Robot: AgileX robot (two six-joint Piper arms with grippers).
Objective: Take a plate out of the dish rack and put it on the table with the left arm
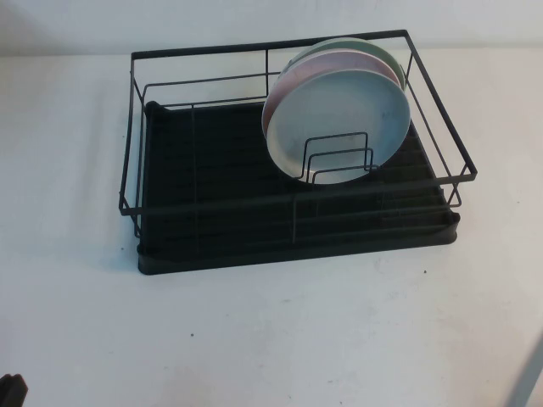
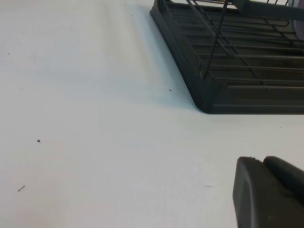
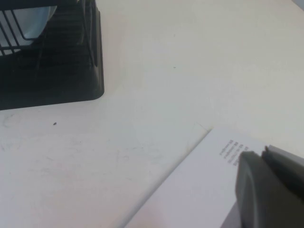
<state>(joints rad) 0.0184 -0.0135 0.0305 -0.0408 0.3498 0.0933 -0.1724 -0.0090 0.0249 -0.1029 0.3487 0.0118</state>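
The pale blue-grey plate [image 1: 339,119] stands on edge in the right back part of the black wire dish rack [image 1: 212,195], leaning on a pink plate [image 1: 293,72] and a mint-green plate [image 1: 356,45] behind it. A wire divider crosses its lower face. My left gripper [image 2: 259,160] is shut and empty, low over the white table [image 1: 297,339] near the rack's front left corner [image 2: 209,102]; only its tip [image 1: 10,390] shows in the high view. My right gripper [image 3: 262,151] is shut and empty beside the rack's right front corner [image 3: 90,90]. A sliver of the plate [image 3: 33,19] shows there.
A white printed sheet [image 3: 199,185] lies on the table under my right gripper; a grey edge [image 1: 530,377] shows at the high view's lower right. The rack's left half holds no dishes. Tiny dark specks [image 2: 38,140] dot the table.
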